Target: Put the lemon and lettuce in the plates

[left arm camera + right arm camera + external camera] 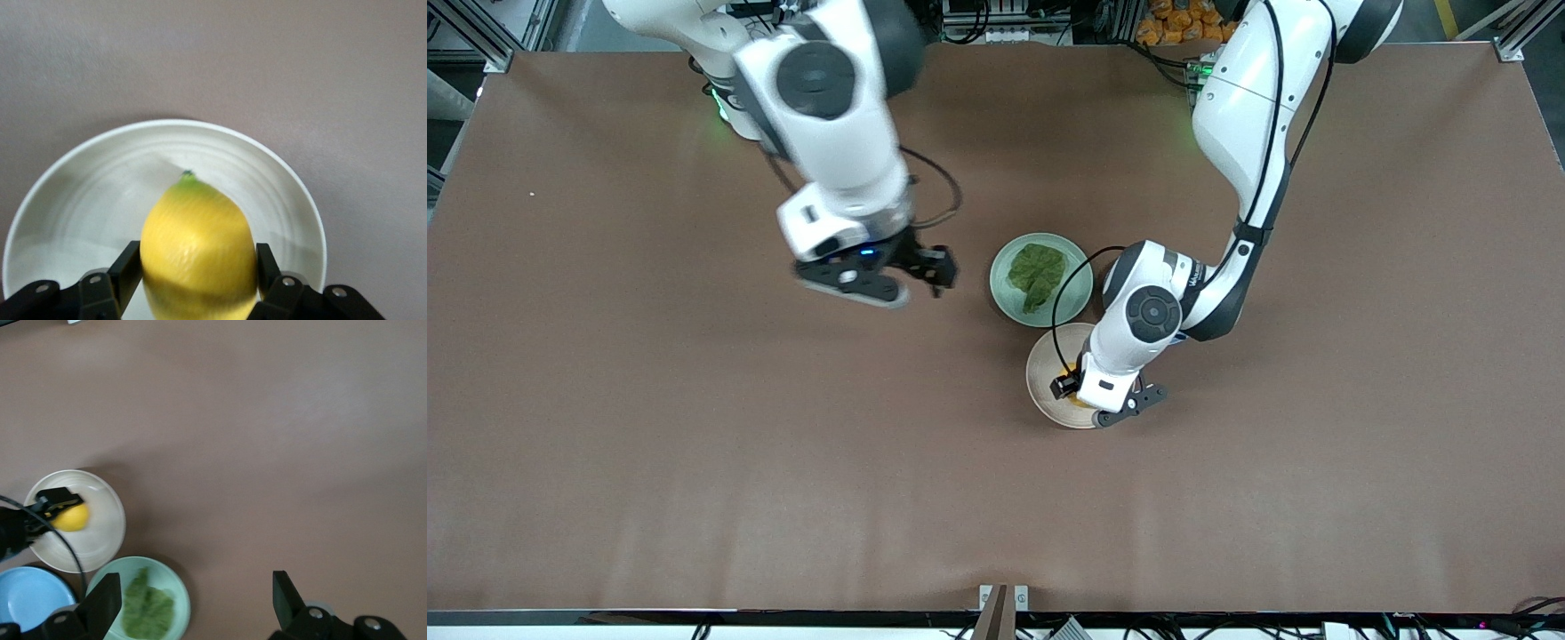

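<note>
The lemon (199,247) lies in the cream-beige plate (87,200), nub end pointing away from the left gripper (199,267). That gripper is low over the plate (1049,373), and its fingers stand slightly open, close on either side of the fruit. The lettuce (1038,271) lies flat in the pale mint green plate (1080,276), which stands farther from the front camera than the cream one. In the air over bare table, toward the right arm's end from the mint plate, my right gripper (938,267) is wide open and holds nothing. The right wrist view shows lemon (70,517), lettuce (147,610) and both plates.
A blue plate (30,597) stands beside the mint plate, toward the left arm's end, mostly under the left arm in the front view. A brown mat (694,444) covers the table.
</note>
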